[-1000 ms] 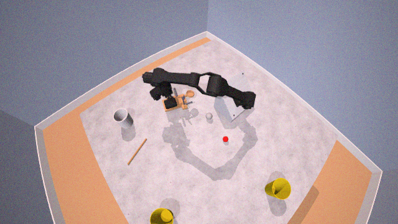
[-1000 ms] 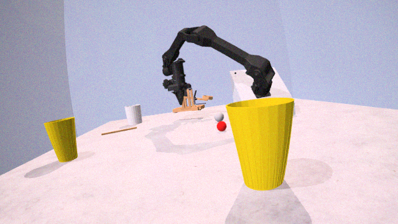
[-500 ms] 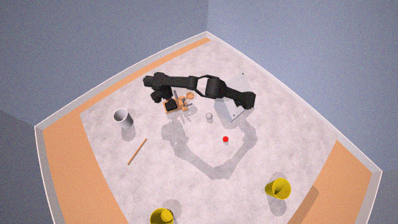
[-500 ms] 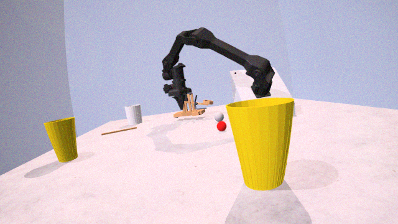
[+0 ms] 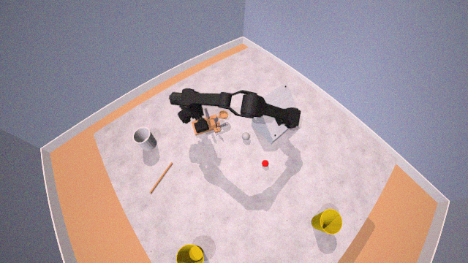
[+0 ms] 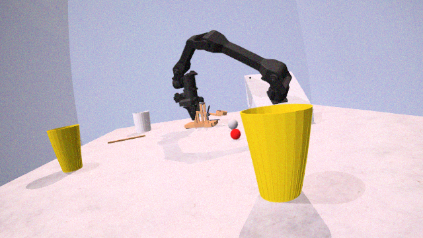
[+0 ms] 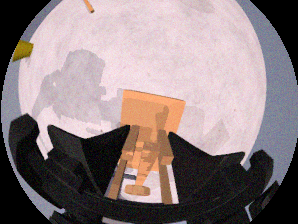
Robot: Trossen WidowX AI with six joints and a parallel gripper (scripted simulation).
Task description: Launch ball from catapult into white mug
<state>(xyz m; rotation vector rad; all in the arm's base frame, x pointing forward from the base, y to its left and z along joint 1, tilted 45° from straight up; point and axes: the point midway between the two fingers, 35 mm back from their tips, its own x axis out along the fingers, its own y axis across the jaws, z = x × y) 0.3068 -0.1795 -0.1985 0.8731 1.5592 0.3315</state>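
The wooden catapult (image 5: 213, 123) (image 6: 202, 123) (image 7: 160, 106) stands on the table, and its spoon arm (image 5: 223, 115) points toward the arm's base. My gripper (image 5: 201, 126) (image 6: 194, 115) (image 7: 149, 131) reaches down from above and is shut on the catapult's frame. A red ball (image 5: 265, 163) (image 6: 235, 133) and a white ball (image 5: 246, 136) (image 6: 232, 123) lie loose on the table to the catapult's side, apart from it.
A thin wooden stick (image 5: 161, 177) (image 6: 126, 139) (image 7: 87, 4) lies near the white mug. Two yellow cups (image 5: 327, 220) (image 5: 190, 254) (image 6: 277, 152) (image 6: 66, 147) stand at the table's near side. The arm's base sits on a raised white block (image 5: 281, 100) (image 6: 256, 90).
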